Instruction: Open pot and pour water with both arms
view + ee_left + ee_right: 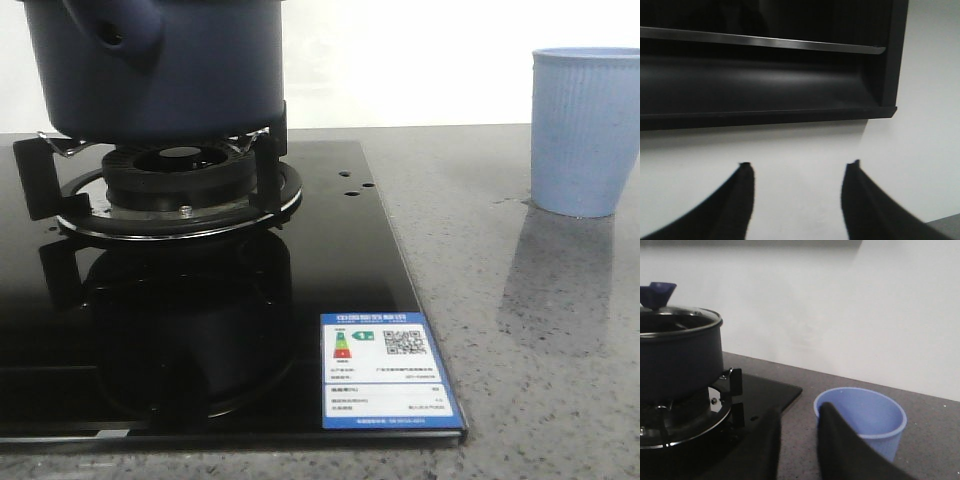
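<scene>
Front view: the dark navy round matte pot [150,65] sits on the burner, upper left. Left wrist view: left end effector [797,172] spread wide, empty, facing wall. Right wrist view: right end effector [798,415] narrow, empty; lidded pot left, nearer this arm.

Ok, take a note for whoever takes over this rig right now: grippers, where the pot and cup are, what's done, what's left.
Left gripper: open, empty, facing a white wall under a dark shelf, away from the work.
Right gripper: fingers apart, empty, hovering short of the cup.
Pot: on the burner grate of the black stove, glass lid with blue knob on.
The cup stands upright on the grey counter, right of the stove.
Done: nothing yet.
Left: lift lid, pour water.
</scene>
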### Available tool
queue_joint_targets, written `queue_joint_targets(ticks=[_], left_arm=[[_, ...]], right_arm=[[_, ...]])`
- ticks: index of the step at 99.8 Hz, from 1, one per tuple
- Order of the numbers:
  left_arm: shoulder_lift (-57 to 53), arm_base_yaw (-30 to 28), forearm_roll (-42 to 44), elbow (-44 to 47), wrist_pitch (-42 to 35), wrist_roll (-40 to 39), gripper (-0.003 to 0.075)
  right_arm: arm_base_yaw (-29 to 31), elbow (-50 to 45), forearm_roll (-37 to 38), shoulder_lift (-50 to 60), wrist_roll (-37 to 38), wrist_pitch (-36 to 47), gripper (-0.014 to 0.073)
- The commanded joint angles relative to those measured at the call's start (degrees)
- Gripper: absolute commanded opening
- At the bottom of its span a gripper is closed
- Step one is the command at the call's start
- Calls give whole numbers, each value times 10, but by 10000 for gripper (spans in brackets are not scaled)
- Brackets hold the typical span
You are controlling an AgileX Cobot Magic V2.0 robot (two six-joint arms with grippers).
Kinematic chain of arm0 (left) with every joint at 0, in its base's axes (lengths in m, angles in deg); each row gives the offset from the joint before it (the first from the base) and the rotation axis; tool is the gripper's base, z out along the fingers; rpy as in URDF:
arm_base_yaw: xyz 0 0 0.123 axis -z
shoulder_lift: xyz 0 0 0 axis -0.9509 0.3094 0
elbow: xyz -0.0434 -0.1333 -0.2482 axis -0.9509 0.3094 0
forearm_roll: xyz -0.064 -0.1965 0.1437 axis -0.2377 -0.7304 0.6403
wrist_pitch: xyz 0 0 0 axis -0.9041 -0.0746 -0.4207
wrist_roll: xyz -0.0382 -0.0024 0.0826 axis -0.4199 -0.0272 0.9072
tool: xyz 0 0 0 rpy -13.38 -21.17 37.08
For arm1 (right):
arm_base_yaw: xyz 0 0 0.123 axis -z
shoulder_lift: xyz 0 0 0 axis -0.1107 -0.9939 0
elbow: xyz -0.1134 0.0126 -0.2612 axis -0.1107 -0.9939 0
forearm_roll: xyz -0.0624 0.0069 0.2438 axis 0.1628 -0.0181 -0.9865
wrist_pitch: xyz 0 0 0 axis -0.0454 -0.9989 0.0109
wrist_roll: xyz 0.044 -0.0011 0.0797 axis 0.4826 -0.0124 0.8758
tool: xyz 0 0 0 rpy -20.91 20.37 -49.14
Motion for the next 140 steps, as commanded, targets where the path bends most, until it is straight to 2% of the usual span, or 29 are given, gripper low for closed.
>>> queue_joint_targets(ticks=[1, 6, 12, 25, 39, 54, 69, 140], left_arm=[[-31, -25, 4, -18, 21, 1, 92], [-51, -38, 15, -10, 48, 1, -18], [-76, -51, 30, 11, 63, 1, -16], [-162, -67, 31, 88, 29, 1, -16], [-265, -67, 25, 194, 11, 1, -16], [-371, -67, 16, 290, 11, 1, -16], [-445, -67, 16, 339, 11, 1, -16], [-464, -67, 16, 390, 14, 1, -16]], right_arm=[[0, 17, -31, 1, 5, 40, -63], [0, 17, -31, 2, 19, 37, -60], [0, 17, -31, 7, 28, 27, -60], [0, 10, -31, 44, 28, -30, -60], [0, -13, -31, 108, 28, -50, -60], [0, -39, -30, 162, 28, -122, -61], [0, -58, -30, 179, 28, -116, -61], [0, -58, -30, 179, 28, -115, -61]])
